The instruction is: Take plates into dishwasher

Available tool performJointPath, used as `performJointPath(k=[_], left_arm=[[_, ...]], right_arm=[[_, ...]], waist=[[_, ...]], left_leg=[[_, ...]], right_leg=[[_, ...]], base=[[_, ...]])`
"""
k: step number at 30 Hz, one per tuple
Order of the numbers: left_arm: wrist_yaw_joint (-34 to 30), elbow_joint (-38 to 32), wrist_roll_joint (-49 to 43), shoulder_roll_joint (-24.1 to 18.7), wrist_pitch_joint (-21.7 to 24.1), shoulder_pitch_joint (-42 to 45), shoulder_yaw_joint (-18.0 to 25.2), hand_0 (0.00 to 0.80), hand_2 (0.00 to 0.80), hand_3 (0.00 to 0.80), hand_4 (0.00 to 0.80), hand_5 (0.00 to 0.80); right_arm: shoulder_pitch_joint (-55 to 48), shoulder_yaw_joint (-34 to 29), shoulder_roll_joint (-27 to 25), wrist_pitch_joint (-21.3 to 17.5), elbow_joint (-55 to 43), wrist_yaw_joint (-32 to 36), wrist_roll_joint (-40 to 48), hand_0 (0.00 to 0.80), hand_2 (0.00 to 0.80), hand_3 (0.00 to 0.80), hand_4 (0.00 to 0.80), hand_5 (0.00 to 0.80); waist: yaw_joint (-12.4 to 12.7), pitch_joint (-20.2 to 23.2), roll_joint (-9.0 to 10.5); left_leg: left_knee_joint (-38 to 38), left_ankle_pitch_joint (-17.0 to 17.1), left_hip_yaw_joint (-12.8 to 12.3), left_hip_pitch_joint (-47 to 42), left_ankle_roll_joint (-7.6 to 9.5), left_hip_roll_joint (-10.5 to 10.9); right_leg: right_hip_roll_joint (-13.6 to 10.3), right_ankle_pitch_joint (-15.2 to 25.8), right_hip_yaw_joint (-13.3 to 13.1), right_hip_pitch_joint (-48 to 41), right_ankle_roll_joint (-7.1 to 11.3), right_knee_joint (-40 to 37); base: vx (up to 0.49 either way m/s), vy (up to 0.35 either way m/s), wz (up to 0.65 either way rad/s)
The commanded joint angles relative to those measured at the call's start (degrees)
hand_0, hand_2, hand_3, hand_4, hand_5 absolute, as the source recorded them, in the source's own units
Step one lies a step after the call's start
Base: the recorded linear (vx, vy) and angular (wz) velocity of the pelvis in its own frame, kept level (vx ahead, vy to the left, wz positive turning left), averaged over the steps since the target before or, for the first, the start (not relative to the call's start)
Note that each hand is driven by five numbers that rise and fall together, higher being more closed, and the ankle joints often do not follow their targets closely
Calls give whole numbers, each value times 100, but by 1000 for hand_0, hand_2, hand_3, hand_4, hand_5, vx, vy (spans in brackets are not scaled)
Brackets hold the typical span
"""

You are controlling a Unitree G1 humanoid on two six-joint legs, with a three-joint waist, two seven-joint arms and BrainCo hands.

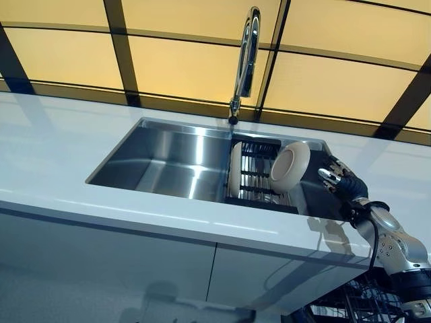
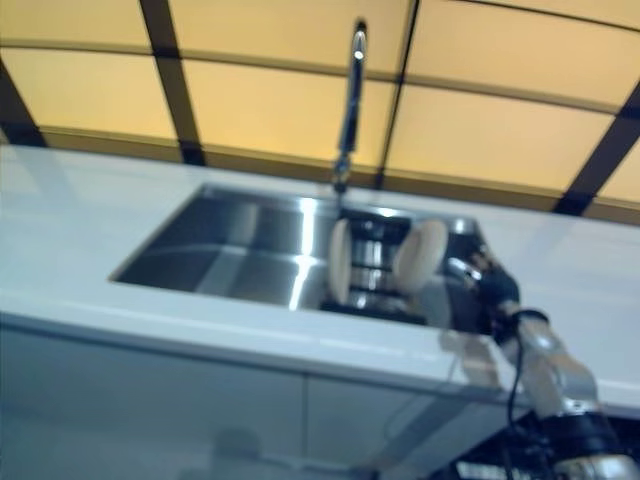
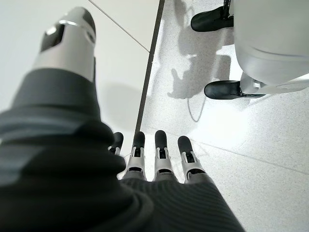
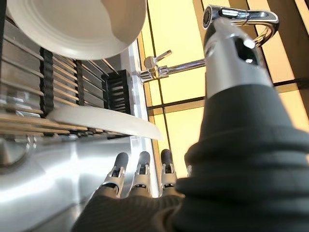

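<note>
- Standing on edge in the black rack [image 1: 259, 176] at the right end of the steel sink [image 1: 161, 158] are 2 cream plates: 1 upright [image 1: 235, 169], 1 tilted [image 1: 290, 166].
- Right hand [image 1: 339, 180] hovers just beside the tilted plate, fingers [image 4: 140, 170] straight and relaxed, gripping nothing.
- Left hand [image 3: 154, 159] hangs over the floor [image 3: 251, 121], fingers extended, empty.
- Faucet [image 1: 245, 57] rises from the sink's back edge.

The right hand [image 1: 339, 179] has silver fingers [image 4: 141, 172] with rounded dark tips; behind the fingers a dark ribbed fabric cover wraps its back and wrist, joining a silver-grey jointed forearm. The left hand [image 3: 159, 159] looks the same, its thick silver thumb [image 3: 67, 41] dark-tipped beside the fingers
</note>
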State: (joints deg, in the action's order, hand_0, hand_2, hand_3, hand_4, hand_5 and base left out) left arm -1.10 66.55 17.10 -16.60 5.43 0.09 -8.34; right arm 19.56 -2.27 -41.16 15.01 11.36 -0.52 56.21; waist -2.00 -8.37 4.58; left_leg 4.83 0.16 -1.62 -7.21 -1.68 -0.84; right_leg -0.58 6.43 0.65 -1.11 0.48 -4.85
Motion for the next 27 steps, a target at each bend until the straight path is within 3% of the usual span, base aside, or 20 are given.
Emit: performJointPath(k=[1,6,17,27], left_arm=[[37,150,50,-223,52,-190,-315,0,0,0,0,0],[49,117,44,-254,9,-188,-323,0,0,0,0,0],[41,159,24,-256,3,-188,-448,0,0,0,0,0],[24,143,-2,-273,-58,-217,-541,0,0,0,0,0]], right_arm=[[665,-43,-49,168,348,21,443,0,0,0,0,0],[746,37,-111,452,464,43,548,0,0,0,0,0],[1213,113,-57,314,652,-429,1117,0,0,0,0,0],[1658,185,-96,459,889,-700,1371,0,0,0,0,0]], waist=[[219,207,165],[246,224,191],[333,260,202],[419,273,201]], left_leg=[[-129,69,29,429,129,72],[-130,64,46,413,145,84],[-120,46,67,338,150,92],[-108,44,103,300,149,103]], right_leg=[[-375,-183,143,-43,398,290],[-381,-181,145,-77,398,281],[-403,-191,181,-175,408,262],[-418,-181,211,-231,420,243]], base=[[0,0,0],[0,0,0],[0,0,0],[1,1,0]])
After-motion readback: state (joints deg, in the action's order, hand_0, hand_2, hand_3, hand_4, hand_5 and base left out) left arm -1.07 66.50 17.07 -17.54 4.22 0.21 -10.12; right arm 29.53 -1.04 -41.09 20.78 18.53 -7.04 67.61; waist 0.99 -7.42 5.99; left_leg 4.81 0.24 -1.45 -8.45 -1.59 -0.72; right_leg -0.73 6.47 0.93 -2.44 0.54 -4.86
